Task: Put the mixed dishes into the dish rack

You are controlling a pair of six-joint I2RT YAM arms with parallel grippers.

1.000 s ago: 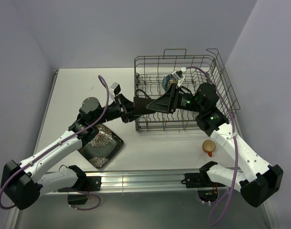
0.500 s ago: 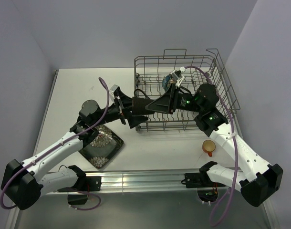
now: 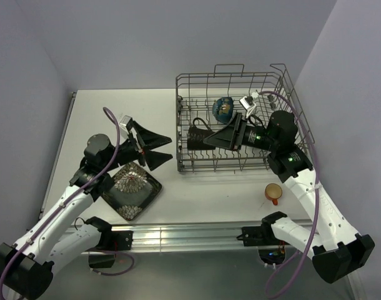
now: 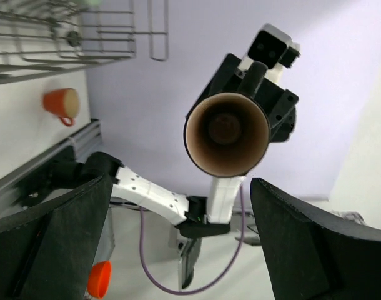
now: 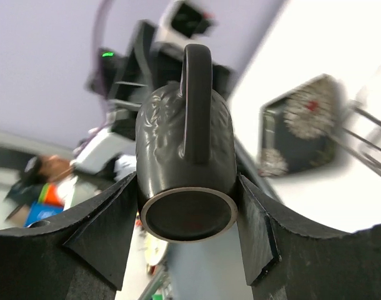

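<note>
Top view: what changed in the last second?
The left gripper let go of the brown cup, opened its jaws and pulled back left, away from the dish rack, to just above the square plate. The right gripper keeps the cup and shifted slightly right over the rack. The plate, the orange cup and the rack stayed put.

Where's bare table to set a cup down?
Free: the table between square plate and orange cup, before the dish rack; also its far-left corner. Crowded: the rack's left end, by left gripper and right gripper.

Brown cup (image 3: pixel 195 137) sideways over dish rack (image 3: pixel 203 75)
</note>
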